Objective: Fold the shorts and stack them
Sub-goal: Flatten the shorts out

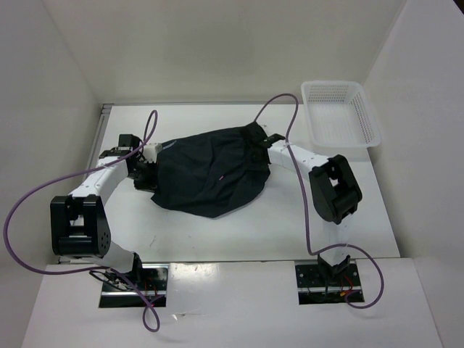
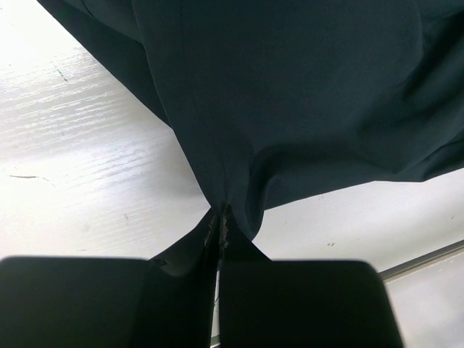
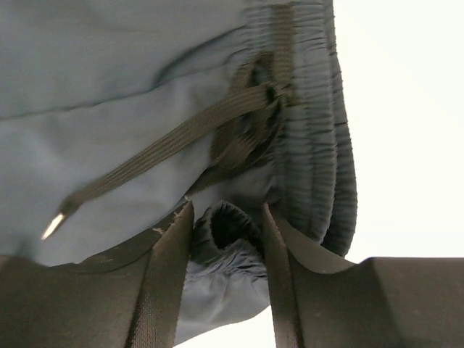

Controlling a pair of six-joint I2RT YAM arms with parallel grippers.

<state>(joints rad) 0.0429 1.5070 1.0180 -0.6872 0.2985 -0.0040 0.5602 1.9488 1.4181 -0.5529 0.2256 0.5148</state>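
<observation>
The dark navy shorts (image 1: 210,170) lie spread in a loose heap on the white table (image 1: 239,232) between my two arms. My left gripper (image 1: 148,168) is at their left edge, shut on a pinched fold of the dark fabric (image 2: 239,109), with the jaws together in the left wrist view (image 2: 221,217). My right gripper (image 1: 262,141) is at the shorts' upper right corner, part open around a bunched loop of the elastic waistband (image 3: 308,130). That loop sits between its fingers (image 3: 226,228). A flat drawstring (image 3: 156,148) with a pale tip hangs across the fabric.
A white plastic mesh basket (image 1: 341,114) stands at the back right of the table, just beyond the right arm's elbow (image 1: 335,188). White walls close in the table on the left, back and right. Purple cables loop off both arms.
</observation>
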